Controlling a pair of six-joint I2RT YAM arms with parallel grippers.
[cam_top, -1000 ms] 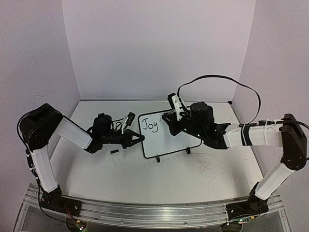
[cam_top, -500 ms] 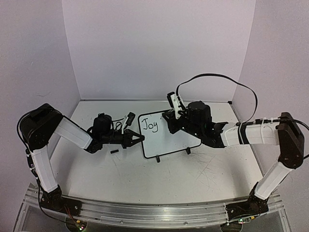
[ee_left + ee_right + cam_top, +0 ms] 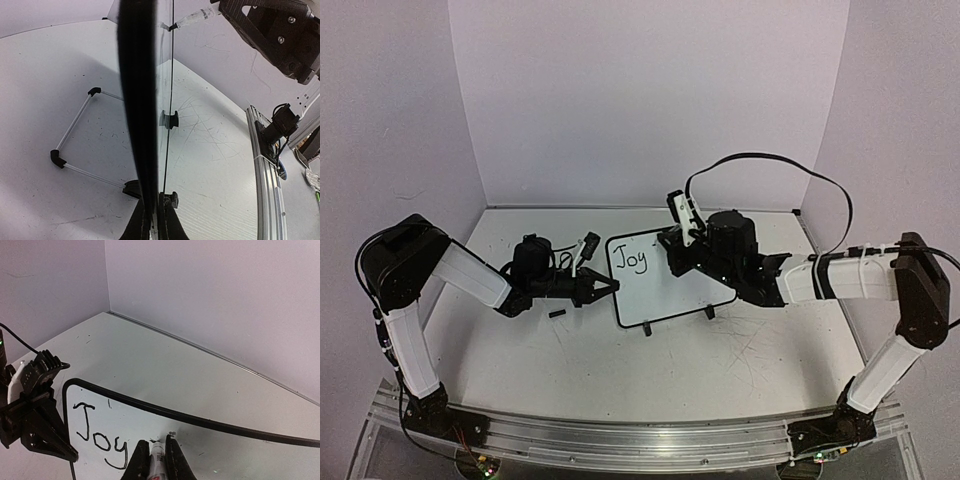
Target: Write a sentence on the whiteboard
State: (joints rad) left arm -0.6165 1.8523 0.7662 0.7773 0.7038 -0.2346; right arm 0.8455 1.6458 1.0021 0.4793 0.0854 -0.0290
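The whiteboard (image 3: 670, 290) stands tilted on its two black feet at the table's middle. "Joy" (image 3: 630, 260) is written in black at its upper left, the only part of the sentence showing. My left gripper (image 3: 608, 288) is shut on the board's left frame edge (image 3: 137, 100), which runs edge-on between the jaws of that gripper (image 3: 156, 205). My right gripper (image 3: 156, 441) is shut on a white marker (image 3: 159, 460). The marker's tip rests on the board (image 3: 230, 455) just right of "Joy" (image 3: 100, 435). A tiny black mark sits at the tip.
A small black piece (image 3: 557, 314) lies on the table below my left gripper. A thin white-rod bracket with black corners (image 3: 75, 130) lies behind the board. The side and back walls stand close. The right arm's cable (image 3: 770, 160) arcs above it.
My right wrist has shifted slightly to the left with the marker. The left arm and the board have not moved.
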